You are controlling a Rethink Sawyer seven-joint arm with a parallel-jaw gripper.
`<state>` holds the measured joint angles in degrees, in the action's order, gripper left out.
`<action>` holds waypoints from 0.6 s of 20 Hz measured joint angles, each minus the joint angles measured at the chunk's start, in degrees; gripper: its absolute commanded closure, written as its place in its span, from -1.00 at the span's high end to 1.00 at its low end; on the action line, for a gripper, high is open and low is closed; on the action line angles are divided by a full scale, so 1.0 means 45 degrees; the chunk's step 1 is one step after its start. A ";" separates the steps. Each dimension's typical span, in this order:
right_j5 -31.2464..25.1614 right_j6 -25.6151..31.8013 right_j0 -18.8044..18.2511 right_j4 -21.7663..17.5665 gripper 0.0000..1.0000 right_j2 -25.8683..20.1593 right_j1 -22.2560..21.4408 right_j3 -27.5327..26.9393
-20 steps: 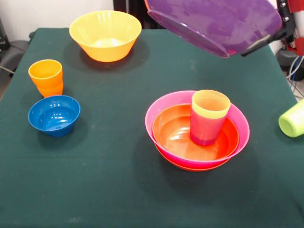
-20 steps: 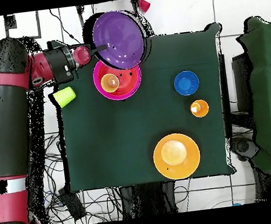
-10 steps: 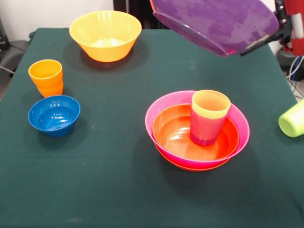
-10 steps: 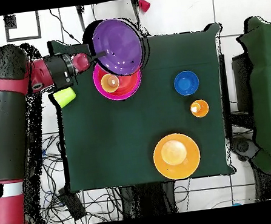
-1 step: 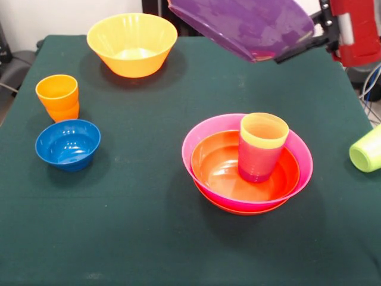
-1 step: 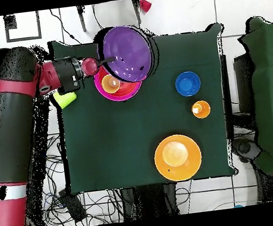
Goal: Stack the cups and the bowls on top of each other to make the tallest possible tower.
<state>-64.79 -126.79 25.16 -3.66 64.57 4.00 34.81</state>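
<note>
One purple bowl (image 5: pixel 244 27) gripped at its rim by the pincer (image 5: pixel 283 56), tilted, in the air. Below the pincer: pink bowl (image 5: pixel 199 134) on desk (image 5: pixel 149 226), nested red-orange bowl (image 5: pixel 217 170), yellow cup (image 5: pixel 264 131) in red-pink cup (image 5: pixel 257 162). Lime cup (image 5: pixel 366 150) beside.

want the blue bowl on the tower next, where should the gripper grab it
Take the blue bowl by its rim, from straight above, one finger inside and one outside. It sits upright and open, and its sloped wall is likely too wide to span. The orange cup stands just behind.
</note>
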 measured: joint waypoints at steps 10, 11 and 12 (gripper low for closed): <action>0.0430 -0.1970 0.0311 0.0000 -1.00 0.0149 -0.0106 0.1276; 0.0520 -0.2239 0.0342 0.0000 -1.00 0.0204 -0.0089 0.1338; 0.0644 -0.2621 0.0382 0.0003 -1.00 0.0286 -0.0063 0.1414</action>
<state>-61.89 -138.59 26.88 -3.65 65.86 3.72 41.17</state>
